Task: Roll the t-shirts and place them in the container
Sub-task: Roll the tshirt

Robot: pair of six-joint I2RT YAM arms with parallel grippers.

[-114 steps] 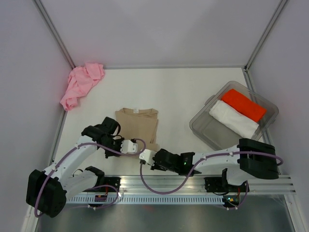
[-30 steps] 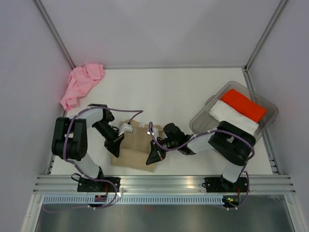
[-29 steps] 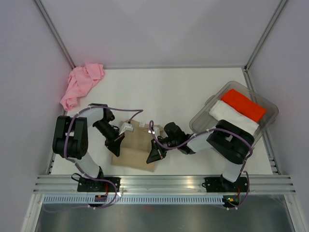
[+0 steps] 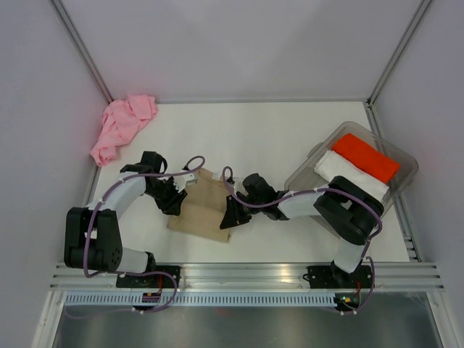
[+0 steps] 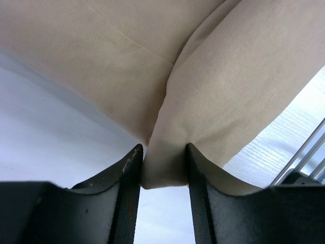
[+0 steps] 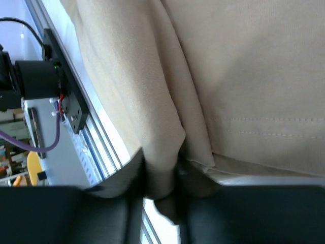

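Observation:
The tan t-shirt (image 4: 204,212) lies folded into a narrow slab near the table's front middle. My left gripper (image 4: 179,197) is at its left edge, and my right gripper (image 4: 230,214) is at its right edge. In the left wrist view the left gripper (image 5: 163,168) stands open with a loose fold of the tan t-shirt (image 5: 218,101) filling the gap. In the blurred right wrist view the right gripper (image 6: 161,188) is open around another fold of the tan t-shirt (image 6: 152,117). The pink t-shirt (image 4: 122,127) lies crumpled in the back left corner.
A clear plastic bin (image 4: 303,190) at the right holds a folded red cloth (image 4: 370,156) and a folded white cloth (image 4: 352,178). An aluminium rail (image 4: 246,275) runs along the near edge. Grey walls close in the table on three sides.
Both grippers' jaws have parted from a tight pinch on the tan t-shirt's edges. The left arm's elbow has swung down and left, and the shirt's far end now looks narrower.

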